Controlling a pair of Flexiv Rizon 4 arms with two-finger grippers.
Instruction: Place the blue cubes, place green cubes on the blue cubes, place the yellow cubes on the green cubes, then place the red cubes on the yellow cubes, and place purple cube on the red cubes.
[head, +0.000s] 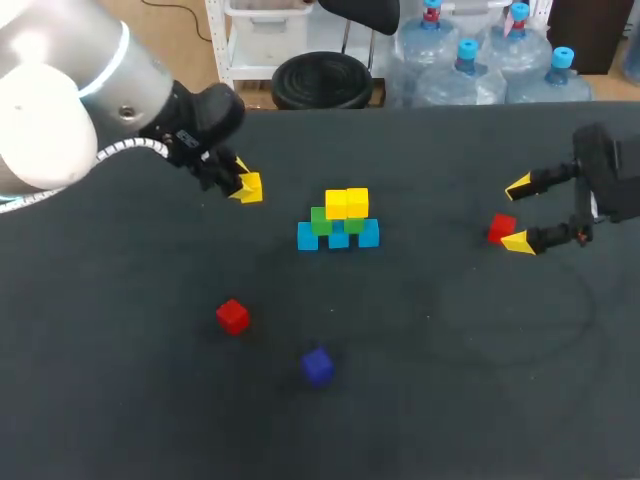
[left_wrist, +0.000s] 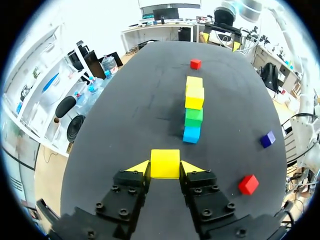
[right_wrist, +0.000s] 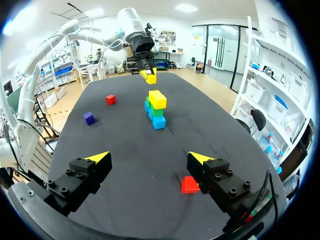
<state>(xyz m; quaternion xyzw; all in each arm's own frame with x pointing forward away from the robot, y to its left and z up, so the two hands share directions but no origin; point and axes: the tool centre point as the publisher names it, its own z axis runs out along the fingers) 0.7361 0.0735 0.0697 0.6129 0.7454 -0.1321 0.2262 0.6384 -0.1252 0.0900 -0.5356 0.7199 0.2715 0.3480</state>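
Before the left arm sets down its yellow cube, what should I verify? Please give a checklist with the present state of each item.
1. Left end effector shut on the held yellow cube: ok.
2. Stack upright, with blue cubes below, green cubes in the middle, yellow cubes on top: ok.
3. Free place for the held cube in the yellow layer: cannot tell.
4. Right end effector open and away from the stack: ok.
5. Nearby red cube centred in the right end effector: not ok, it lies close to one finger.
6. Second red cube and purple cube lying apart from the stack: ok.
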